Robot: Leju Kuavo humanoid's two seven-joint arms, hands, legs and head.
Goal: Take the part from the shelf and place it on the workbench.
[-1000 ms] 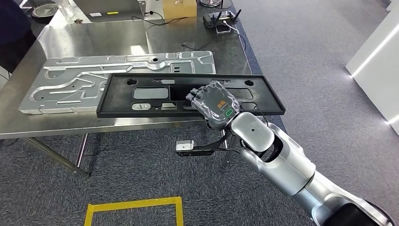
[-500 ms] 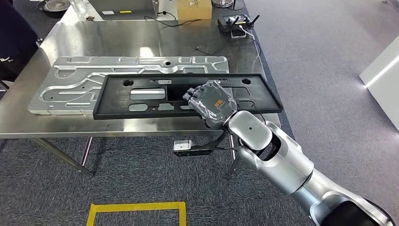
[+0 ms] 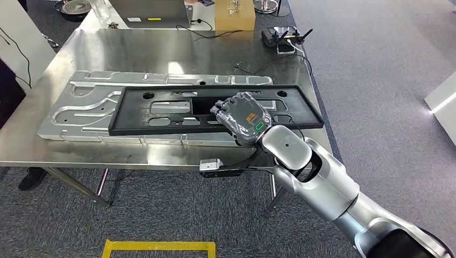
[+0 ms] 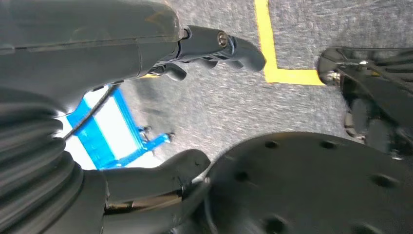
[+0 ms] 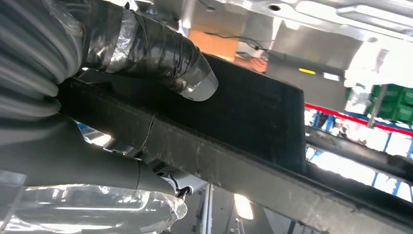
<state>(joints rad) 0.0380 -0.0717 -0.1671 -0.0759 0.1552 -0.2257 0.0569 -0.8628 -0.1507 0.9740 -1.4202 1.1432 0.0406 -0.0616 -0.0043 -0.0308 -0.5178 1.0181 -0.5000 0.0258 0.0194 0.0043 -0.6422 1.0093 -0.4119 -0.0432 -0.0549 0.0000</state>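
Closer to you now than a second ago, the steel bench (image 3: 161, 54) fills more of the head view, because the robot has stepped in; the camera shifted, not the things. Your right hand (image 3: 243, 119) grips the long black plastic panel (image 3: 161, 110) on its near edge, right of the panel's middle, thumb under and fingers over in the right wrist view. From the hand, the panel's long axis runs crosswise, much further to its left than its right. It sits over the silver stamped sheet-metal panel (image 3: 80, 107) just beyond and left of the hand; you cannot tell whether it rests on it yet. Your left hand (image 4: 146, 112) hangs over the carpet (image 4: 292, 107), fingers apart, holding nothing. The right hand is the nearer one: lowering and letting go looks like the remaining step.
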